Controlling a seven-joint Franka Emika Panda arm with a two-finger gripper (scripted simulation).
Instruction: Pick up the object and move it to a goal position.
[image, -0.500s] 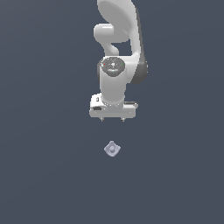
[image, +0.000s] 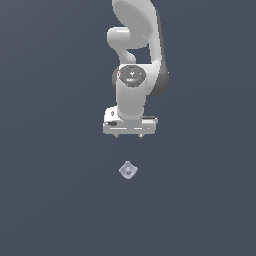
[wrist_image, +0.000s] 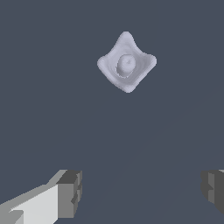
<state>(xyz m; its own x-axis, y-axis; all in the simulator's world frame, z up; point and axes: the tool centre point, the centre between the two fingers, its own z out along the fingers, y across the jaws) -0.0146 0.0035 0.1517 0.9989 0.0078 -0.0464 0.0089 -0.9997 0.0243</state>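
The object (image: 128, 170) is a tiny pale lavender-grey diamond-shaped piece with a rounded centre, lying on the dark grey floor. It also shows in the wrist view (wrist_image: 126, 63). My gripper (image: 129, 136) hangs above the floor, behind the object in the exterior view, and does not touch it. Its jaws stand wide apart and hold nothing. In the wrist view the gripper (wrist_image: 142, 192) shows two fingertips (wrist_image: 69, 194) far apart, with the object well clear of the gap between them.
The white arm (image: 135, 60) rises behind the gripper toward the top of the exterior view. The flat dark grey floor (image: 50, 200) extends all around.
The arm and gripper have shifted very slightly; the object lies where it was.
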